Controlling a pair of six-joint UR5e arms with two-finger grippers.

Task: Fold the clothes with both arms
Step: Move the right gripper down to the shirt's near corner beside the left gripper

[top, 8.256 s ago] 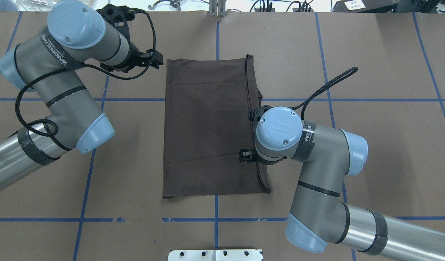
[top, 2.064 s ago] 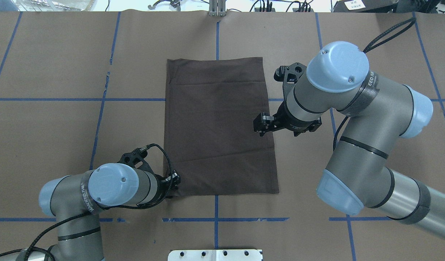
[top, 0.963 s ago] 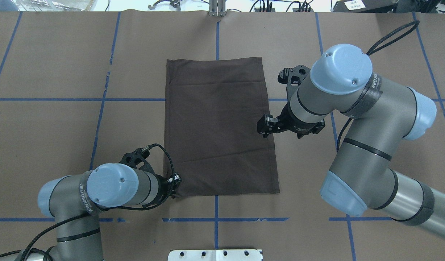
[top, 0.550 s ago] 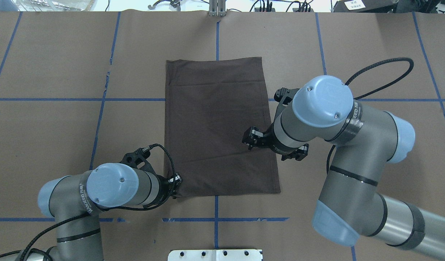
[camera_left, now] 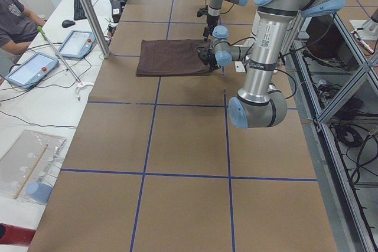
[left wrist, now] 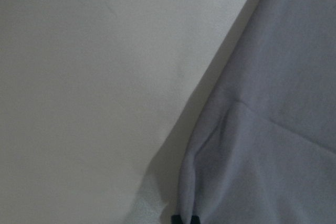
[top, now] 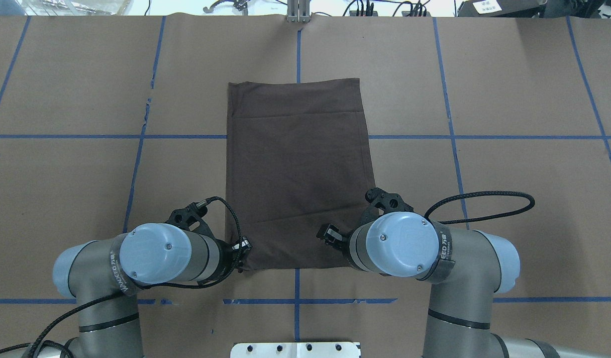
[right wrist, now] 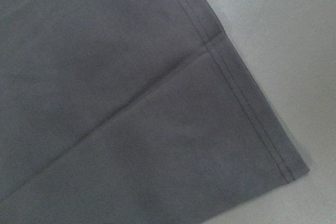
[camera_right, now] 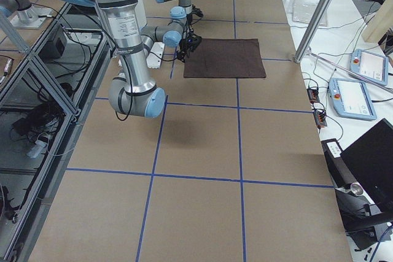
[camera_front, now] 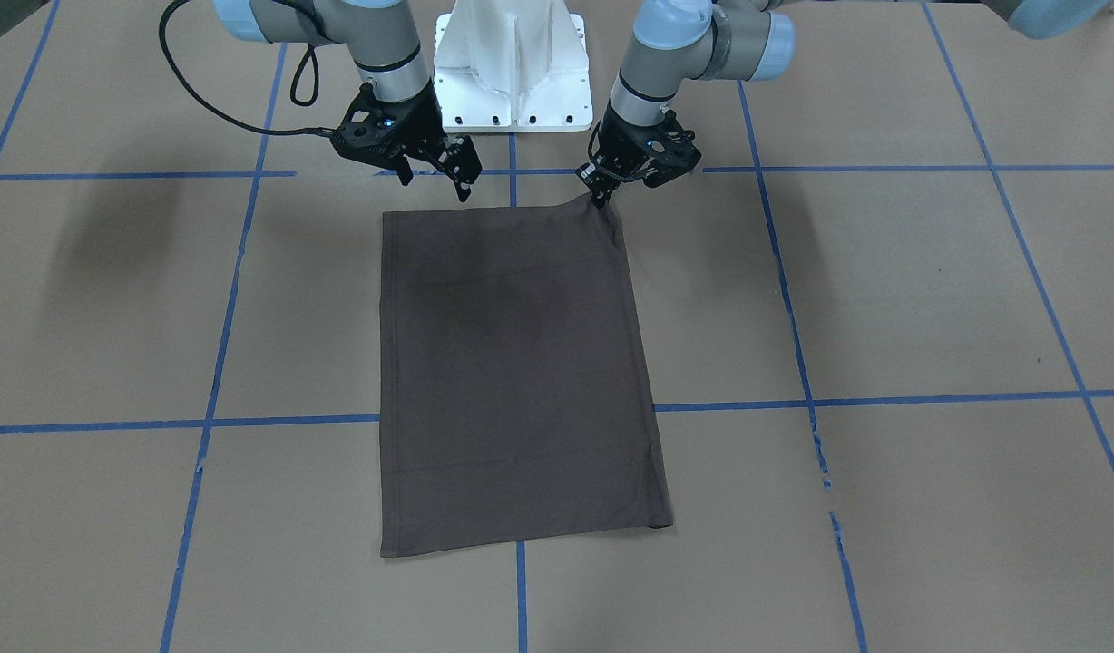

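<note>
Fingers on the left gripper were pinched shut on a robot-side corner of the T-shirt, puckering it up a bit. The right gripper hung spread open over that same edge, holding nothing. The shirt lay folded flat on the brown table, with the white pedestal just behind both grippers.

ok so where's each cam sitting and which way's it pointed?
Front-facing: across the table, facing the robot, steeply down; shows white pedestal, left gripper, right gripper.
Overhead: behind the robot, looking forward and down; left arm, right arm.
Exterior left: table's end on robot's left; left arm near.
Exterior right: opposite end; right arm near.
Left wrist: close on pinched T-shirt corner; fingertips at bottom.
Right wrist: down on T-shirt's hemmed corner; no gripper visible.
Shared: front-facing and overhead both show left gripper at T-shirt's robot-side corner.
</note>
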